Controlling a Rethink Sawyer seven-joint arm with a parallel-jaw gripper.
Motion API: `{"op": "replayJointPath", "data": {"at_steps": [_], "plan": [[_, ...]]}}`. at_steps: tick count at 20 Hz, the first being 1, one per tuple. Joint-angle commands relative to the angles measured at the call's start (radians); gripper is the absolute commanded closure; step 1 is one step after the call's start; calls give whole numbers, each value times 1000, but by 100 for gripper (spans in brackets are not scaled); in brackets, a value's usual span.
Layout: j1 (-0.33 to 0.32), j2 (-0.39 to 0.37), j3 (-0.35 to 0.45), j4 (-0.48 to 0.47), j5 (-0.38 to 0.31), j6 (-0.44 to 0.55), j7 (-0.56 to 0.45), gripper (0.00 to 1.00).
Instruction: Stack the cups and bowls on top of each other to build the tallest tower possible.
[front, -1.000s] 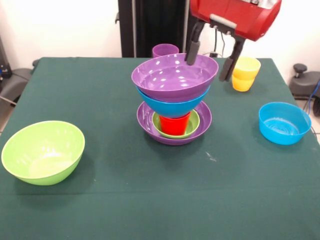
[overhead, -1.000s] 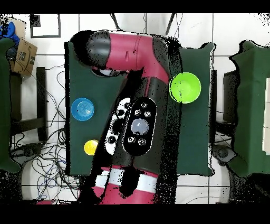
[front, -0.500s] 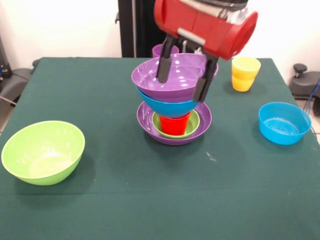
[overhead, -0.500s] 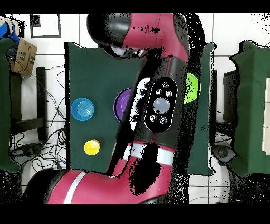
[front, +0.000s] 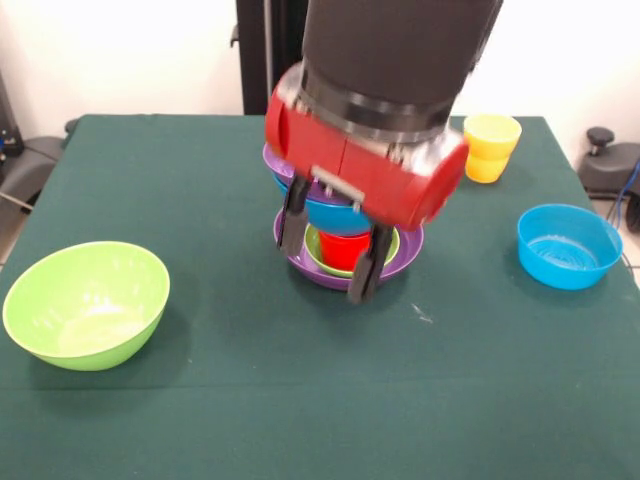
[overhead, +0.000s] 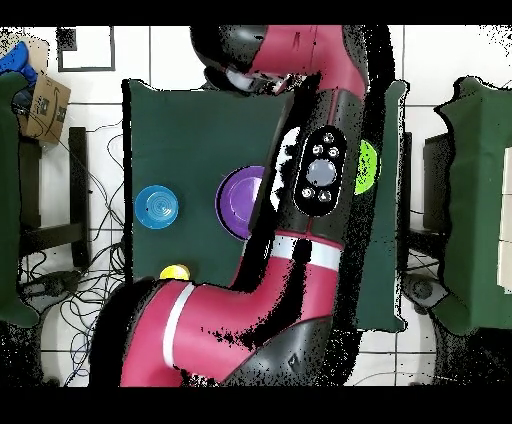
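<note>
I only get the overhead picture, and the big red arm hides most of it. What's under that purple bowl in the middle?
Observer: It tops a tower. Below it come a blue bowl, a red cup, a small green bowl and a purple base bowl.
Operator: Is the arm holding anything?
Observer: No. The gripper hangs high up by the tower, jaws open and empty.
Operator: Is that yellow thing one cup?
Observer: It's two yellow cups, stacked.
</note>
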Motion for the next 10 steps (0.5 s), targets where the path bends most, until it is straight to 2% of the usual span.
{"op": "replayJointPath", "data": {"at_steps": [1, 6, 8, 10], "plan": [[-22, 165, 32, -197, 37, 211, 43, 0], [-35, 182, -76, -316, 130, 405, 30, 0], [-43, 191, -127, -345, 187, 424, 38, 0], [-47, 194, -166, -356, 232, 402, 53, 0]]}}
